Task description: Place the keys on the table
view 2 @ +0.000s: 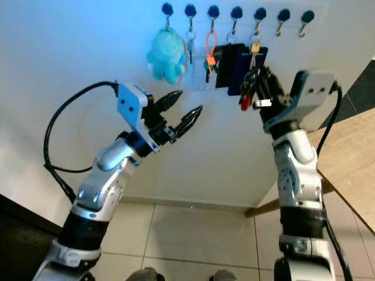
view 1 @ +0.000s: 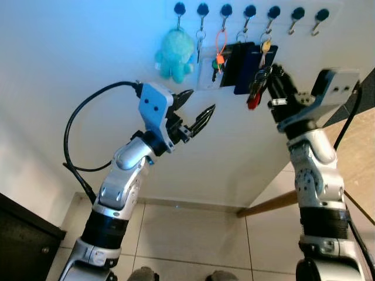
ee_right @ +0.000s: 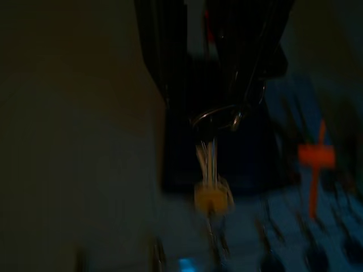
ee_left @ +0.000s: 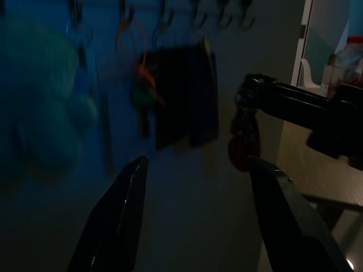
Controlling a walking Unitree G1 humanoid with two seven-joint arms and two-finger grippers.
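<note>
looking from the head, the right gripper (view 1: pixel 266 79) is clenching the keys (view 1: pixel 256 88) with the red fob, just below the hook rack (view 1: pixel 249 10) at twelve o'clock; the table (view 2: pixel 351 158) is lying at four o'clock. the left gripper (view 1: pixel 196 111) is hanging released, at ten o'clock. in the left wrist view, the keys are dangling loosely and could slip. the right wrist view is dark and blurring, hiding the grip.

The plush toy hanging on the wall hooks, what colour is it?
The plush toy is light teal, a pale turquoise blue. It shows best in the left eye view.
</note>
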